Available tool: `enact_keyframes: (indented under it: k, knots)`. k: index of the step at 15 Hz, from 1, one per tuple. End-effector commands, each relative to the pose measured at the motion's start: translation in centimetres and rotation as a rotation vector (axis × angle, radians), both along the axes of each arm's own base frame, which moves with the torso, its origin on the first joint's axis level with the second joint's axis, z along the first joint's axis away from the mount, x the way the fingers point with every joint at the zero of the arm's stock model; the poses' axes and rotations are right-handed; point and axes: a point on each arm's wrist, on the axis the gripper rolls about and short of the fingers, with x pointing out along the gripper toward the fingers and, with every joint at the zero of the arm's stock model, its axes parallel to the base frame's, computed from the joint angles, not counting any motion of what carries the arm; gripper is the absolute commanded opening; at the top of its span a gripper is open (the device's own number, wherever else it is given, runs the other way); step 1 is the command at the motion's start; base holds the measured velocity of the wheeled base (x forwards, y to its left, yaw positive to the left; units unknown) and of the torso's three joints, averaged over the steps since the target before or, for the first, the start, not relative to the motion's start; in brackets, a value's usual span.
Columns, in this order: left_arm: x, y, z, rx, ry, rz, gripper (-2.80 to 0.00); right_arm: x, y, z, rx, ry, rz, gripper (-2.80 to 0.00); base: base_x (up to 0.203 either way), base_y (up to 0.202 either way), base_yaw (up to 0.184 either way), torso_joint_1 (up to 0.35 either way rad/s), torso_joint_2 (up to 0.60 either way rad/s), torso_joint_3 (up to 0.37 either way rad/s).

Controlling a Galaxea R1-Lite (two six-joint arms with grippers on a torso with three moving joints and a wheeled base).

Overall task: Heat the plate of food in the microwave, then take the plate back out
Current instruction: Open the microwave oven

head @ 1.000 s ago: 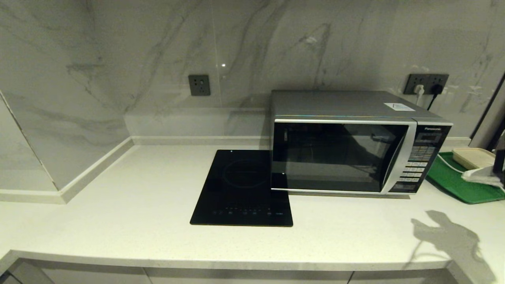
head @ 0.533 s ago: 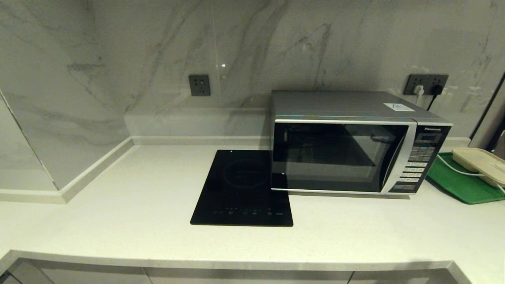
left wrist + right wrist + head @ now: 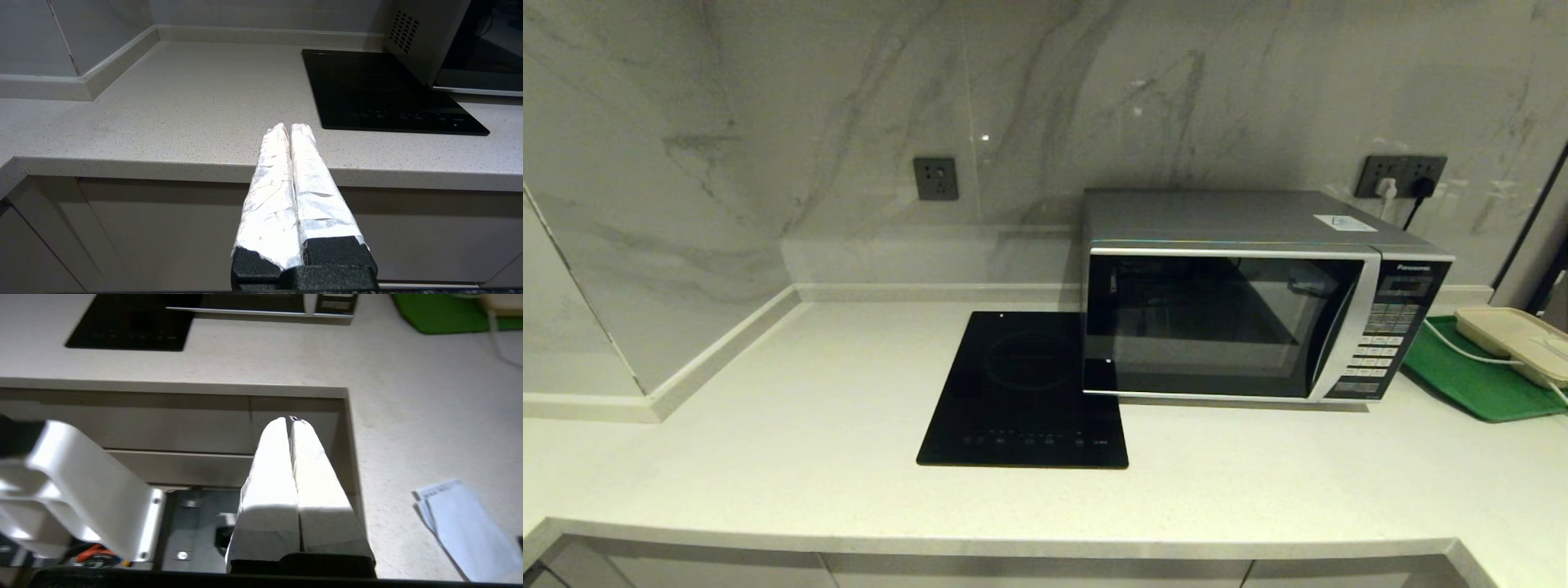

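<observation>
Pressed flat together, with nothing between them, the white-wrapped fingers (image 3: 304, 179) of the left gripper (image 3: 289, 127) point out over the front lip of the countertop (image 3: 196, 102), the arm held low in front of the cabinet fronts (image 3: 163, 228) and aimed toward 12 o'clock. Its right-hand twin, the right gripper (image 3: 289, 418), has its pads (image 3: 269, 477) closed tight on each other too and hangs off the counter's front edge, above the cabinet fronts and part of the robot's own base (neither arm shows from the head camera). On the counter, the microwave (image 3: 1258, 294) sits at about 1 o'clock from the middle, its dark glass door shut and its keypad on the right side. I cannot make out the plate of food anywhere, neither on the counter nor through the dark door. Just beside the microwave at its 9 o'clock lies the flat black cooktop (image 3: 1025, 392), its far right corner tucked under the microwave's front left corner. At 3 o'clock of the microwave a green tray (image 3: 1474, 380) carries a beige lidded box (image 3: 1515, 339), with a white cable (image 3: 1462, 349) running across it. A sheet of paper (image 3: 461, 526) lies on the counter's return by the right gripper. Bare worktop stretches from 6 to 9 o'clock of the cooktop, bounded by the raised marble kerb (image 3: 719, 351) at the left and the straight front edge.
</observation>
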Motion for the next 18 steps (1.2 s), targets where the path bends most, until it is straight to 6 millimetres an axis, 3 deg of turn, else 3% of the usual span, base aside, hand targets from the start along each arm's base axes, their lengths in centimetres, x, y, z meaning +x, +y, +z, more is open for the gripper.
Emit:
enact_keyframes:
  k: [1, 4, 8, 11, 13, 16, 18]
  knots:
    - [0.0, 0.0, 0.0, -0.001, 0.000, 0.000, -2.80, -4.6, -0.8, -4.3, -0.049, -0.116, 0.003, -2.80, 0.000, 0.000, 0.000, 0.000, 0.00, 0.000]
    - [0.0, 0.0, 0.0, -0.001, 0.000, 0.000, -2.80, -6.2, -2.0, -7.3, -0.072, -0.149, -0.006, -2.80, 0.000, 0.000, 0.000, 0.000, 0.00, 0.000]
    - [0.0, 0.0, 0.0, -0.001, 0.000, 0.000, -2.80, -7.5, -2.0, -13.6, -0.069, -0.183, -0.015, -2.80, 0.000, 0.000, 0.000, 0.000, 0.00, 0.000]
    - [0.0, 0.0, 0.0, -0.001, 0.000, 0.000, -2.80, -7.0, -2.0, -13.9, 0.027, -0.153, -0.030, -2.80, 0.000, 0.000, 0.000, 0.000, 0.00, 0.000]
    - [0.0, 0.0, 0.0, -0.001, 0.000, 0.000, -2.80, -5.1, -2.0, -14.5, 0.029, -0.065, -0.031, -2.80, 0.000, 0.000, 0.000, 0.000, 0.00, 0.000]
    - [0.0, 0.0, 0.0, -0.001, 0.000, 0.000, -2.80, 1.7, -2.0, -14.8, 0.027, -0.121, -0.034, -2.80, 0.000, 0.000, 0.000, 0.000, 0.00, 0.000]
    - [0.0, 0.0, 0.0, -0.001, 0.000, 0.000, -2.80, 6.4, -2.0, -16.3, 0.018, -0.187, -0.056, -2.80, 0.000, 0.000, 0.000, 0.000, 0.00, 0.000]
